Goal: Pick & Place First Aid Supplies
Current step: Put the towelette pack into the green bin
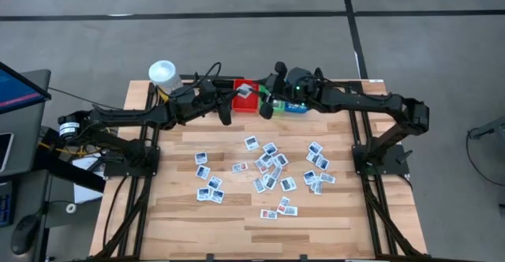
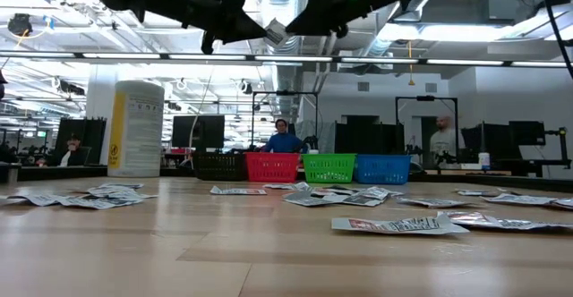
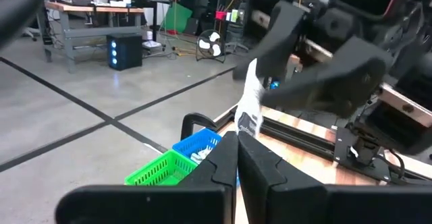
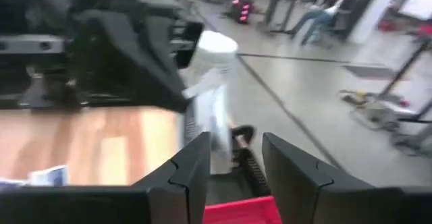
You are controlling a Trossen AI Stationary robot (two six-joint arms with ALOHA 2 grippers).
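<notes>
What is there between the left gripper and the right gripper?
One white packet, pinched in the shut left gripper, above the red bin; the open right gripper faces it. The high view shows this.

Your worktop (image 1: 237, 222) is pale wood planks, smooth with a soft sheen. The packets (image 1: 268, 171) scattered on it look like thin, slightly crinkled paper or foil with printed faces. Along the far edge, your red bin (image 2: 272, 166), green bin (image 2: 329, 167) and blue bin (image 2: 382, 168) are latticed plastic. Both arms' fingers (image 4: 192, 166) are matt black plastic.
</notes>
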